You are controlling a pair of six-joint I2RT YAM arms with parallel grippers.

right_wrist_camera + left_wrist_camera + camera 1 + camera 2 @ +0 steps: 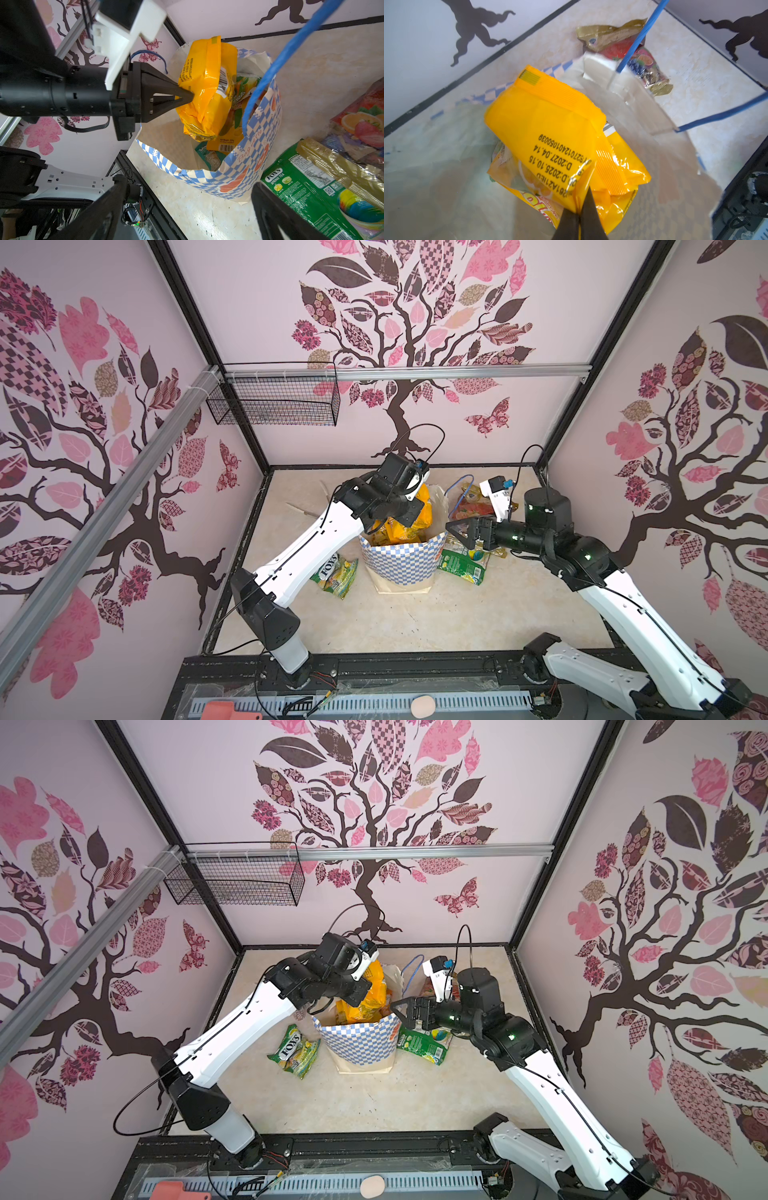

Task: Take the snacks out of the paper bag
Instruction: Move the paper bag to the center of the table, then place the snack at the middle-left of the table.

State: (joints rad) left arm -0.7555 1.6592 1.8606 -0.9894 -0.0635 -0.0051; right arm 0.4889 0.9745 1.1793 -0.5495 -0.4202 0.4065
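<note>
Raising the yellow-orange packet [207, 87], pinched by the left tool [188, 96], vertically should clear the paper bag [209, 178]; right tool [453, 531], three o'clock, stands wide.

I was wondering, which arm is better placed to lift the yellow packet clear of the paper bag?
Left. The left gripper is shut on the yellow packet sticking out of the paper bag; the right gripper stands open beside it, empty.
</note>
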